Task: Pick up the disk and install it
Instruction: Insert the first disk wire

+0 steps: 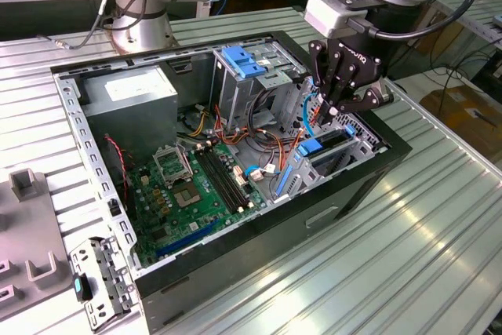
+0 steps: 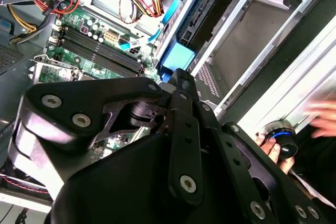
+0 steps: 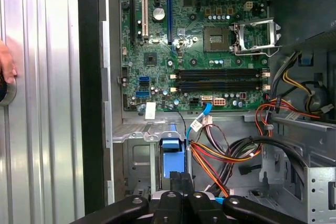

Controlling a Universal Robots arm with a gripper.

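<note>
The installing step is judged to be in hand and close to done. The disk (image 1: 330,141) is seen standing on edge inside the grey bay (image 1: 354,132), at about 3 o'clock of the open case (image 1: 345,194) in the exterior view, not lying loose on the table (image 1: 416,256). The hand (image 1: 336,109) is held just over it, at 12 o'clock of the disk. Its black fingers (image 3: 176,184) lie pressed together, and nothing is seen clamped between them. In the first wrist view they are found just beside the disk's blue tab (image 3: 173,161); whether they touch it cannot be told.

Any further move is judged to call for a straight line along the bay's walls, light force, and clearance from the cable bundle (image 1: 271,137) draped at 9 o'clock of the bay.

The disk is flat and rectangular, with a dark edge and smooth blue plastic rails. The bay is folded from thin, perforated sheet steel, matte grey. The motherboard (image 1: 196,186) is green and densely studded with slots and sockets. The table is built of ribbed aluminium profiles, bright and hard.
</note>
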